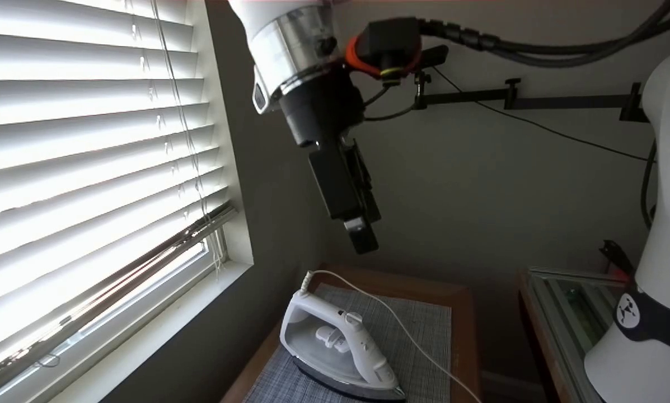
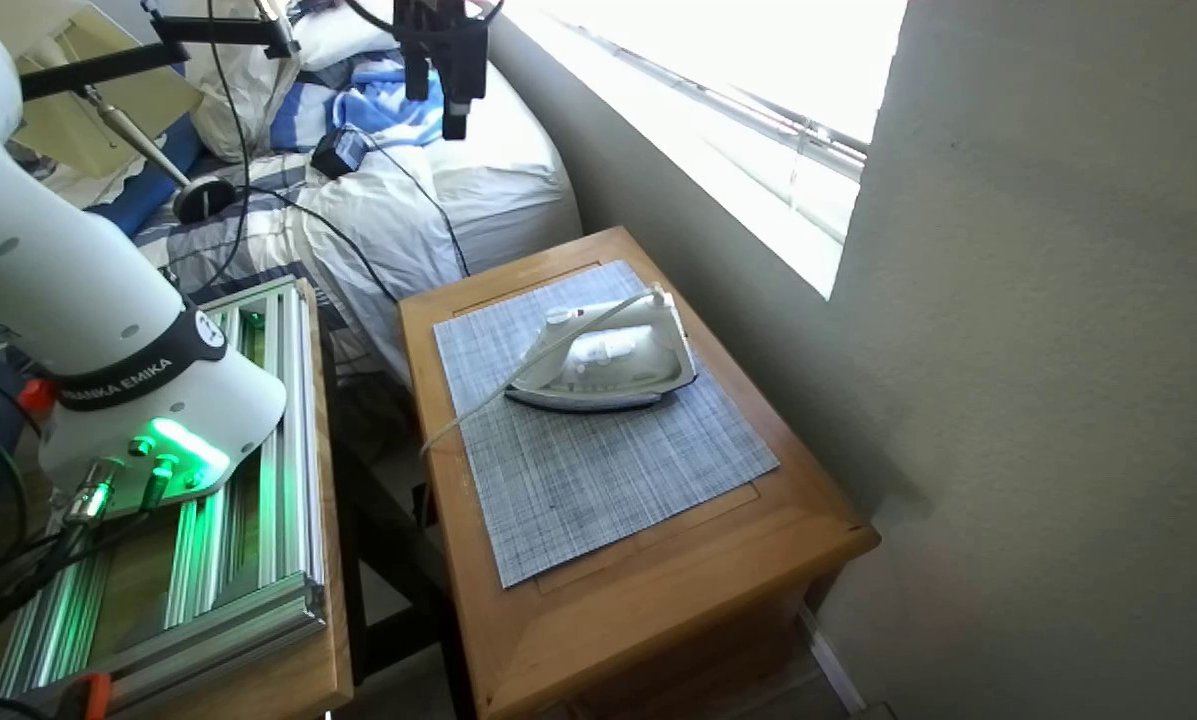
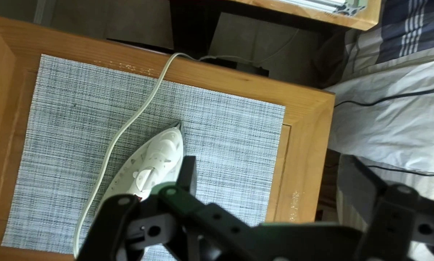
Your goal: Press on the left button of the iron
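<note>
The white iron (image 1: 335,350) stands on its soleplate on a grey mat in both exterior views (image 2: 608,360). In the wrist view the iron (image 3: 155,163) points up and right; its rear is hidden behind the left finger. A round dial (image 3: 145,178) sits on top of the handle, with small controls near it; which is the left button I cannot tell. My gripper (image 1: 364,238) is well above the iron, apart from it. In the wrist view its fingers (image 3: 272,163) are wide apart with nothing between them. It also shows in an exterior view (image 2: 438,110).
The mat (image 2: 598,500) lies on a wooden table (image 2: 678,560). The white cord (image 3: 110,150) runs over the mat and off the table edge. A wall and a window with blinds (image 1: 88,168) stand beside the table. A bed (image 2: 498,190) and the robot's bench (image 2: 298,500) adjoin it.
</note>
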Robot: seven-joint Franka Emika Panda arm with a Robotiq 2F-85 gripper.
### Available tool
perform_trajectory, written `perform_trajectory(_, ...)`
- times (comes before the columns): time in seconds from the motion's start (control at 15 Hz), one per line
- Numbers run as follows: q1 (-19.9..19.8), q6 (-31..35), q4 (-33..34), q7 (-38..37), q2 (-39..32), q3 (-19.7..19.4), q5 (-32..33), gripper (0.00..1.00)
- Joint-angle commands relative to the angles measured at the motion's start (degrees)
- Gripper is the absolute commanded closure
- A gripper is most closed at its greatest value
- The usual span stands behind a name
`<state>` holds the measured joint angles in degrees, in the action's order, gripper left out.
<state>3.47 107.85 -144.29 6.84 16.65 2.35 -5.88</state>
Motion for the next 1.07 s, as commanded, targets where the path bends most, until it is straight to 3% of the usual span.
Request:
perform_trajectory(0.0, -0.2, 9.2, -4.7, -3.2, -1.3, 0.8, 2.3, 0.0)
perform_trajectory(0.4, -0.5, 21.5, -10.0, -4.3, -6.9, -0.8, -1.3, 0.0)
perform_trajectory(0.47, -0.3, 18.0, -9.1, -4.7, -4.4, -0.3, 0.4, 0.0)
perform_trajectory(1.0, -1.8, 23.8, -9.6, -8.0, -9.9, -1.7, -1.3, 0.0)
